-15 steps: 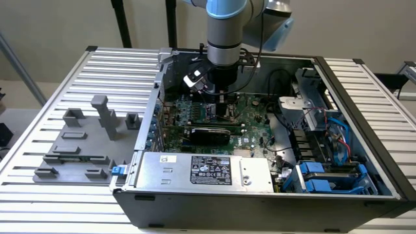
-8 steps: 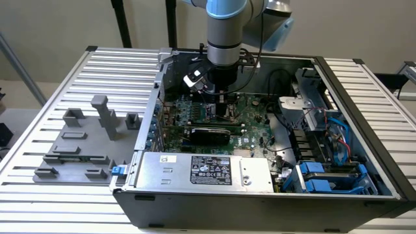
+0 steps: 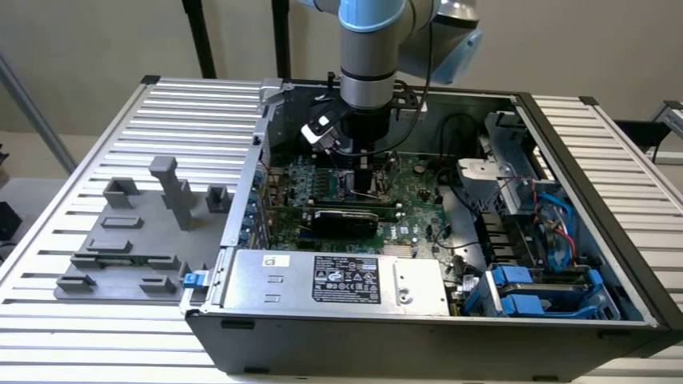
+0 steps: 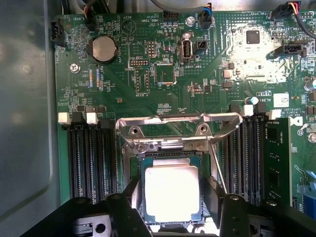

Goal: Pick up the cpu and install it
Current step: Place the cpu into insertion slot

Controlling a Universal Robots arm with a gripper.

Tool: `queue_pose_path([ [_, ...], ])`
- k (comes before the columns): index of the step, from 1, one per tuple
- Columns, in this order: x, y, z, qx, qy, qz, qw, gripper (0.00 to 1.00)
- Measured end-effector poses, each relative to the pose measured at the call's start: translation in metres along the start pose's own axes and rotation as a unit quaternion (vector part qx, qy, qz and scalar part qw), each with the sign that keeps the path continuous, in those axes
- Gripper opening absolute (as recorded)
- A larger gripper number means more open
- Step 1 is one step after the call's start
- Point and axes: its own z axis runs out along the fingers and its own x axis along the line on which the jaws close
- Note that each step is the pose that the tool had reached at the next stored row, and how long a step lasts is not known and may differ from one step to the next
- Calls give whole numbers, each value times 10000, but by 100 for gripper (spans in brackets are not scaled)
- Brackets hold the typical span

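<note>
**Chip sitting in the socket, arm parked right on top of it**

So the setup is a ribbed metal table (image 3: 597, 144) with an open computer case (image 3: 427, 344) lying on it. A bunch of grey plastic blocks (image 3: 139, 232) sit on the table towards the exterior view's left. Inside the case, the power supply (image 3: 331, 280) is along the near edge and the green motherboard (image 4: 123, 89) is further in.

The arm (image 3: 372, 48) comes straight down into the case, and its gripper (image 3: 363, 170) is low over the middle of the board.

From the wrist view, the cpu (image 4: 171, 190) lies flat inside the socket, silver top plate facing up. The socket's metal frame (image 4: 177, 123) is flipped open just beside it. Memory slots (image 4: 91, 158) run along both sides, with one memory stick (image 4: 277, 158) plugged in, and a coin battery (image 4: 102, 48) sits further up the board.

The gripper is right down around the chip, but it's open, not clamped on it.
</note>
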Motion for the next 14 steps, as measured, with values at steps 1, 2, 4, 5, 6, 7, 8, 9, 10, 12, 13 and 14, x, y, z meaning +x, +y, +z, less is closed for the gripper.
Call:
queue_pose_path([
  [1,0,0,0,0,0,0,10000,63],
  [2,0,0,0,0,0,0,10000,63],
  [4,-1,0,-5,1,-1,0,10000,63],
  [5,-1,0,-11,0,-1,0,10000,63],
  [6,-1,1,-22,0,0,0,10000,63],
  [7,-2,2,-39,1,0,0,10000,63],
  [8,-2,3,-60,1,-1,0,10000,63],
  [9,-3,5,-82,1,1,1,10000,63],
  [10,-4,6,-110,3,1,0,10000,63],
  [12,-7,10,-173,5,4,0,10000,63],
  [13,-8,12,-206,6,8,0,10000,63],
  [14,-9,14,-239,7,10,1,10000,61],
])
